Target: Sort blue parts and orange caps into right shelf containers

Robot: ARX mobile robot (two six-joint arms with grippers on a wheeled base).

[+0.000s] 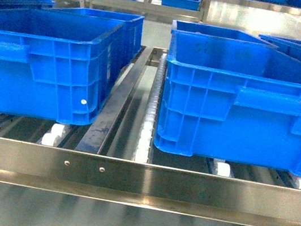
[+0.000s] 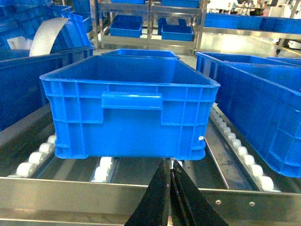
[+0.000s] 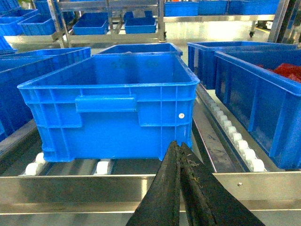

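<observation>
I see both grippers pinched closed and empty, left (image 2: 170, 165) and right (image 3: 179, 147), each low-centre before a blue crate (image 2: 129, 106) (ribbed sides).

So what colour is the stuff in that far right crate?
Red, seen only in the right wrist view.

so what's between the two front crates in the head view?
Between the left crate and right crate: a steel divider rail and a white roller strip.
</observation>
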